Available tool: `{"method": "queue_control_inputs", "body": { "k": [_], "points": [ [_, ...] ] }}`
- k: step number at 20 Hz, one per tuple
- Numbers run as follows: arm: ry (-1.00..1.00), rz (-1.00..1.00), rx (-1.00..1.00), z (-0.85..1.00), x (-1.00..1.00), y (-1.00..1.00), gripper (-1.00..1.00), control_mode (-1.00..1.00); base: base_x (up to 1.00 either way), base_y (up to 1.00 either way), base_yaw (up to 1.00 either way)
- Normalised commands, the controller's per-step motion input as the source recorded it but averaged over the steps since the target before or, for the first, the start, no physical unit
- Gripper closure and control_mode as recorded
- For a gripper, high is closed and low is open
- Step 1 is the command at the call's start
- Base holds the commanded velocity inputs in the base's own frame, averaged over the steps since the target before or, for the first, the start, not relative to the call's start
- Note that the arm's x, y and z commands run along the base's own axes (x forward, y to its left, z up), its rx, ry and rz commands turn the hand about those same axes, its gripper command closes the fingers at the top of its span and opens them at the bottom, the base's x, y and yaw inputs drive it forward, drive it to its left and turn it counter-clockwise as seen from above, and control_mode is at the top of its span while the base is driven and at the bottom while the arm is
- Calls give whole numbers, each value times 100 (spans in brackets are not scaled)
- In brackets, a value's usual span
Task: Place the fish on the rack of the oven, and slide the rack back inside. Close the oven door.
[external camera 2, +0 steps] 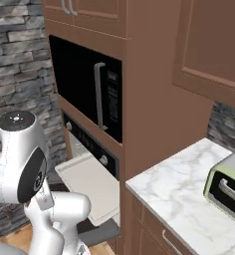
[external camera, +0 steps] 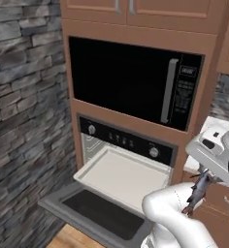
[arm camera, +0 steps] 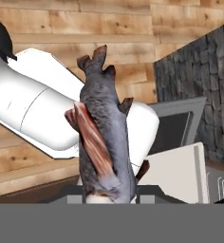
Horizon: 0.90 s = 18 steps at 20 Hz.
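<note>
The fish [external camera: 196, 193] is grey with a reddish cut side and hangs tail-down from my gripper [external camera: 203, 177], which is shut on it. It hangs to the right of the oven [external camera: 122, 140], beyond the rack's right edge and in front of the brown lower cabinet. The pale rack [external camera: 126, 175] is pulled out over the oven door [external camera: 99, 213], which lies open and flat. The hand view shows the fish [arm camera: 104, 142] up close, with the rack [arm camera: 180, 172] and the oven door [arm camera: 176, 128] behind it on the right. The rack [external camera 2: 92, 185] also shows beneath the control strip.
A black microwave [external camera: 131, 80] with a vertical handle sits above the oven. A marble counter [external camera 2: 176, 194] to the right carries a green-and-grey toaster oven [external camera 2: 229, 188]. A stone wall [external camera: 24, 111] stands to the left. My own white arm link [external camera: 172, 206] is below the fish.
</note>
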Motion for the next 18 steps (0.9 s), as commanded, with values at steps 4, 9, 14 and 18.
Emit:
{"method": "queue_control_inputs", "body": {
  "k": [4,9,14,18],
  "points": [
    [0,0,0,0,0,0,100,100,3,-43,43],
    [0,0,0,0,0,0,100,100,0,-59,28],
    [0,0,0,0,0,0,100,100,3,-9,9],
    [0,0,-1,-8,11,21,100,-100,7,19,0]
  ]
}}
